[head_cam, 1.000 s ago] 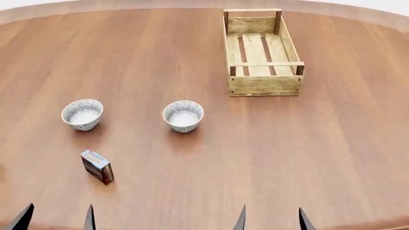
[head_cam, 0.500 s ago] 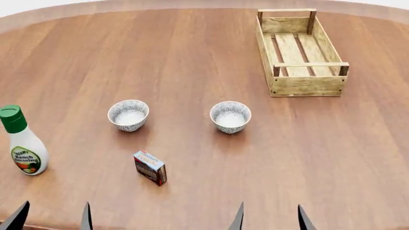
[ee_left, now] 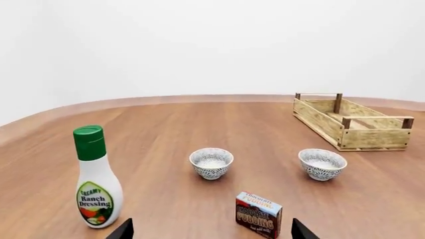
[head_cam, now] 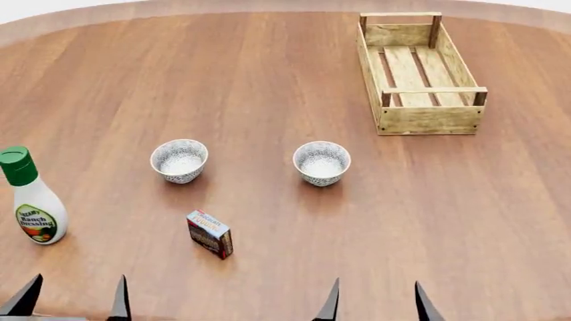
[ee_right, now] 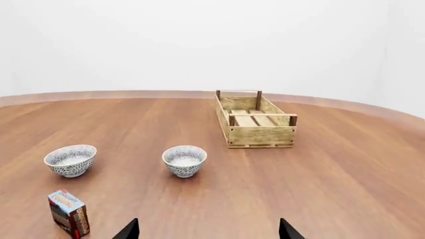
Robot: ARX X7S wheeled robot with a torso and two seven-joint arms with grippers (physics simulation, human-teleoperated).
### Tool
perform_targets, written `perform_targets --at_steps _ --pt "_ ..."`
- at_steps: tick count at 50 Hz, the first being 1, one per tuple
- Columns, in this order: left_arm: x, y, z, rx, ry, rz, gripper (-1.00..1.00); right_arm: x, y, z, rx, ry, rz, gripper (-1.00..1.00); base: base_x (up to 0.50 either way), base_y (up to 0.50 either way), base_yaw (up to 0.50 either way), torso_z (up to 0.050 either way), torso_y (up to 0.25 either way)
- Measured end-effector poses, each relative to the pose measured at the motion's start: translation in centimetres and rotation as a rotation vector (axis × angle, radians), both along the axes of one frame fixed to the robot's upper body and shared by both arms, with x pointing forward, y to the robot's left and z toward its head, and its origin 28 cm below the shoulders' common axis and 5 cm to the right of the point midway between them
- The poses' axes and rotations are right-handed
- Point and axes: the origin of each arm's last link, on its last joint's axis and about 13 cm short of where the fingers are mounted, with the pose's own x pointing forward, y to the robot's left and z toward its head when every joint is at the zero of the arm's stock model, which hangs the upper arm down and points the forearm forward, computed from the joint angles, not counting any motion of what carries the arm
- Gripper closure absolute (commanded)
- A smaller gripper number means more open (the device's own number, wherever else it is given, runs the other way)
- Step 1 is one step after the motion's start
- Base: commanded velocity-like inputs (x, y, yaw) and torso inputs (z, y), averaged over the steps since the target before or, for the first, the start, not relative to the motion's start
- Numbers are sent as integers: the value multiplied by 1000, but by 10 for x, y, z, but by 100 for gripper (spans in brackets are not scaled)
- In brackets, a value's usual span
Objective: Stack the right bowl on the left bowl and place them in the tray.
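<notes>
The head view has swung leftward over the last second and then settled: the ranch dressing bottle [head_cam: 29, 197] has come into sight at the table's [head_cam: 267, 80] left, and everything else sits further right in frame. Nothing on the table has been touched. The left bowl [head_cam: 179, 160] and right bowl [head_cam: 322, 162] stand apart, upright and empty, with the pudding box [head_cam: 210, 233] nearer the robot. The tray [head_cam: 418, 73] lies well beyond the right bowl. The left pincer [head_cam: 73, 302] and right pincer [head_cam: 374, 304] both gape wide, empty, near the table's edge. The stacking has not begun.
</notes>
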Motion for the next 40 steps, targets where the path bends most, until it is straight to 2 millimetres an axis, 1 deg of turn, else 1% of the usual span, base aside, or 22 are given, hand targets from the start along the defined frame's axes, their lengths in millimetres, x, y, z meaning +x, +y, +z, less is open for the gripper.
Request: perform_targets --at_steps 7,20,29,34,40 --pt "10 -1 20 -8 11 -12 -100 8 -1 16 16 13 3 -100 0 0 0 0 0" --pt "30 -5 70 10 -38 -43 -100 30 -4 62 38 -19 -2 -100 0 0 0 0 0" --pt "38 -8 102 26 -91 -56 -100 38 -4 91 49 -53 -2 -100 0 0 0 0 0" --pt "40 -9 114 32 -114 -60 -100 40 -5 102 49 -70 -3 -100 0 0 0 0 0" --pt "40 -10 121 39 -130 -63 -100 41 -5 110 47 -81 -3 -100 0 0 0 0 0"
